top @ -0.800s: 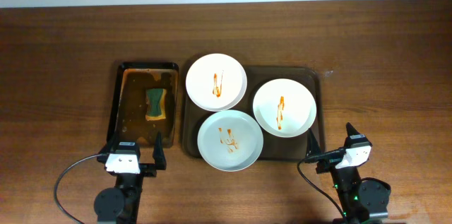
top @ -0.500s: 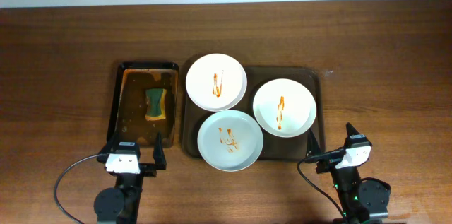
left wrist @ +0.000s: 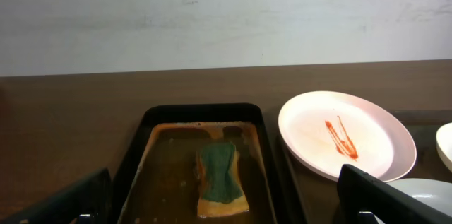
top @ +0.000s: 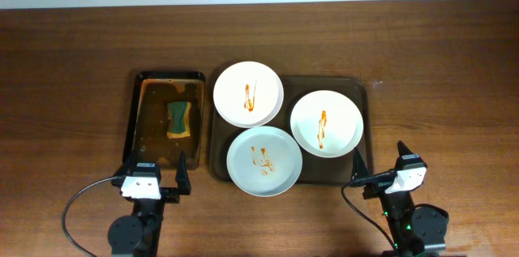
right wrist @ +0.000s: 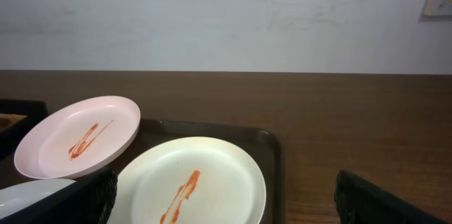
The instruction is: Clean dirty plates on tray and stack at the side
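Note:
Three white plates with orange-brown sauce streaks lie on the dark brown tray [top: 362, 87]: one at the back left [top: 248, 93], one at the right [top: 326, 122], and a slightly bluish one at the front [top: 263, 160]. My left gripper [top: 154, 169] is open and empty near the front table edge, just in front of the black sponge tray. My right gripper [top: 379, 168] is open and empty at the brown tray's front right corner. The left wrist view shows the back plate [left wrist: 346, 134]. The right wrist view shows the right plate [right wrist: 192, 181] and the back plate [right wrist: 78, 136].
A narrower black tray [top: 143, 127] left of the brown tray holds brownish liquid and a green and yellow sponge [top: 178, 119], also in the left wrist view [left wrist: 221, 176]. Bare wooden table [top: 73, 87] surrounds both trays. A white wall stands behind.

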### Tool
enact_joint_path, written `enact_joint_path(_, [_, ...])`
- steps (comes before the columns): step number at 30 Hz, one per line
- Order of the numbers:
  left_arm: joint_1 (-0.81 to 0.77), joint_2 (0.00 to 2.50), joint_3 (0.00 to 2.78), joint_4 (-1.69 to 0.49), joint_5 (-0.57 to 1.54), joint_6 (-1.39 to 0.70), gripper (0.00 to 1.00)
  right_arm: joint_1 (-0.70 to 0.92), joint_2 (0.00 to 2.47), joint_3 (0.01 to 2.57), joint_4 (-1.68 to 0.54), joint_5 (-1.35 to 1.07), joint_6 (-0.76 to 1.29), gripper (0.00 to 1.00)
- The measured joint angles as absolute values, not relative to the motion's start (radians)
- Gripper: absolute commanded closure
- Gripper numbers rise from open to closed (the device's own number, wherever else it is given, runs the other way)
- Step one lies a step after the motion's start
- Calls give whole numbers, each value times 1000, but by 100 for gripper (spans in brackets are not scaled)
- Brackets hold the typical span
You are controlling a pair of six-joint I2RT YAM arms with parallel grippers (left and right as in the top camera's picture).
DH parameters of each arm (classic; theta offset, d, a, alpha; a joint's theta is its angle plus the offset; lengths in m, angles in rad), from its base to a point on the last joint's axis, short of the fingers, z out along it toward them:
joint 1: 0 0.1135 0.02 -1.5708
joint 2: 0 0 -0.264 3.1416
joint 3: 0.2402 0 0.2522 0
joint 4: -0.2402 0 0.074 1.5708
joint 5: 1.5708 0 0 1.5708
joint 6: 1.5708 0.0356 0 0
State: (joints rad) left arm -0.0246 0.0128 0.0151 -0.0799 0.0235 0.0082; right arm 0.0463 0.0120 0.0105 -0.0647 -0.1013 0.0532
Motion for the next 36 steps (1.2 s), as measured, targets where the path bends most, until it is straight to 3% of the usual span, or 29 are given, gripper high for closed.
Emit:
enact_joint_path(27, [-25,15,24,-107,23,8,0,46,12,11,-68,-101,80,2])
enact_joint_path(36, [-25,258,259,-272,27,9,0,46,167,159,-255,-101,154,2])
